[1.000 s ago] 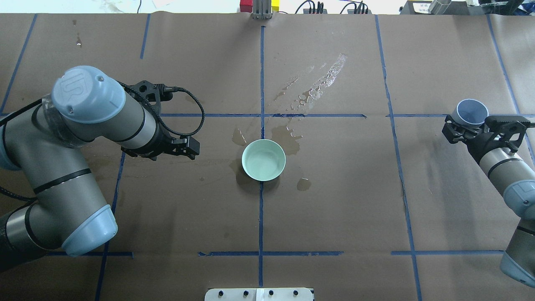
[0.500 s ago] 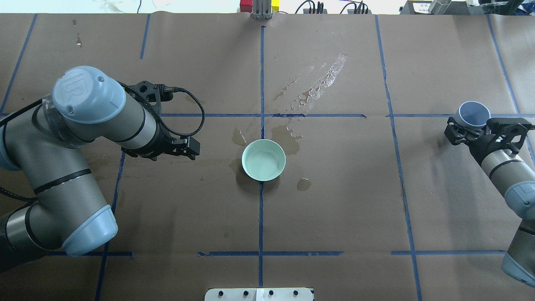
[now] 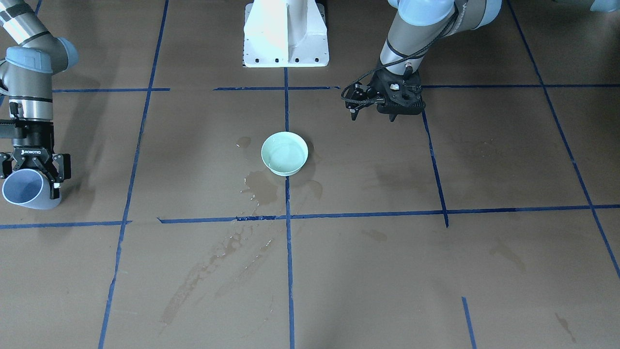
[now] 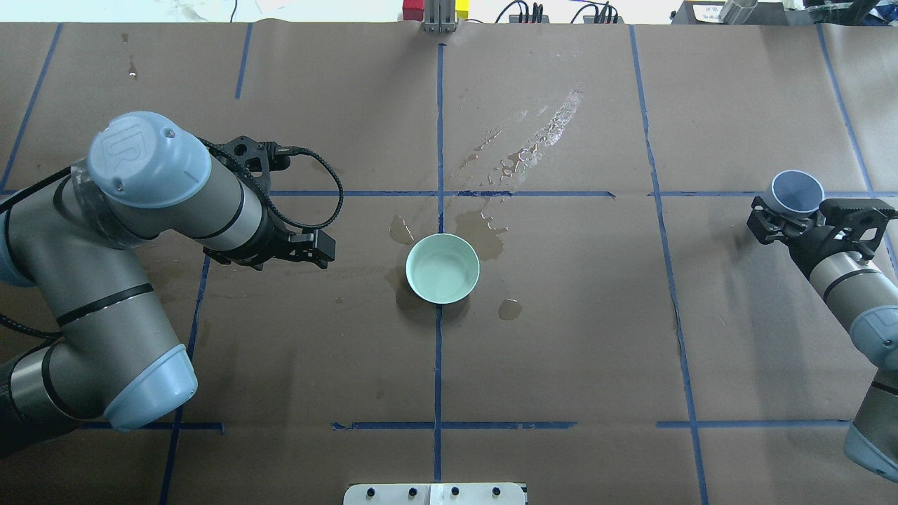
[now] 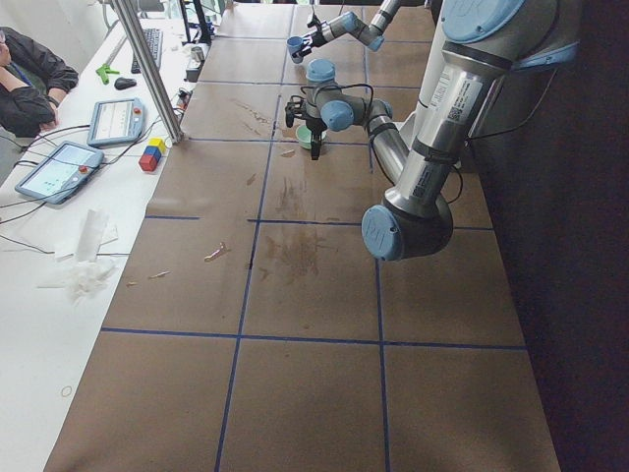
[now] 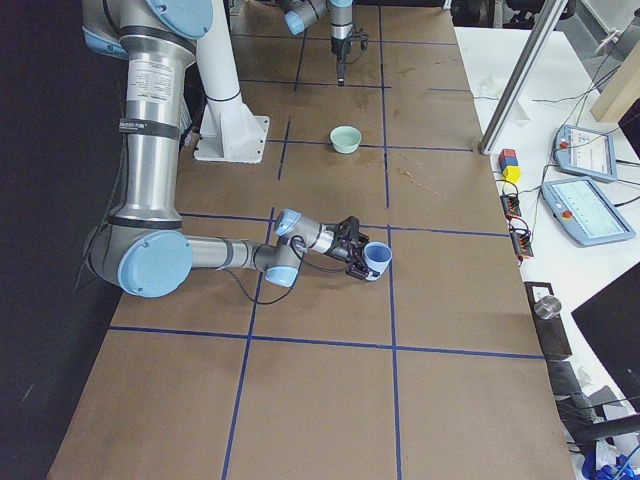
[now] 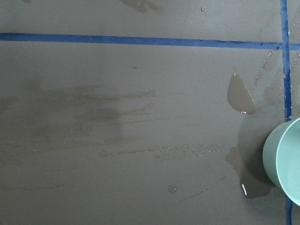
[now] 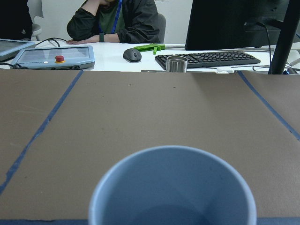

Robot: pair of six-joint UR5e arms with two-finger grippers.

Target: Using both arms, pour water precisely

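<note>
Well right of the green bowl holding the water, the right gripper is clamped on a blue cup, likely held clear to avoid drips; the left gripper is wide open.

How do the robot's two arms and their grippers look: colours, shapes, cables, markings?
The left arm and right arm are silver-grey tubes with thin black rings and rounded pale blue joint caps; one cap carries an embossed UR logo. The left gripper and right gripper are black; the right one reads ROBOTIQ. A black cable loops at the left wrist.
</note>
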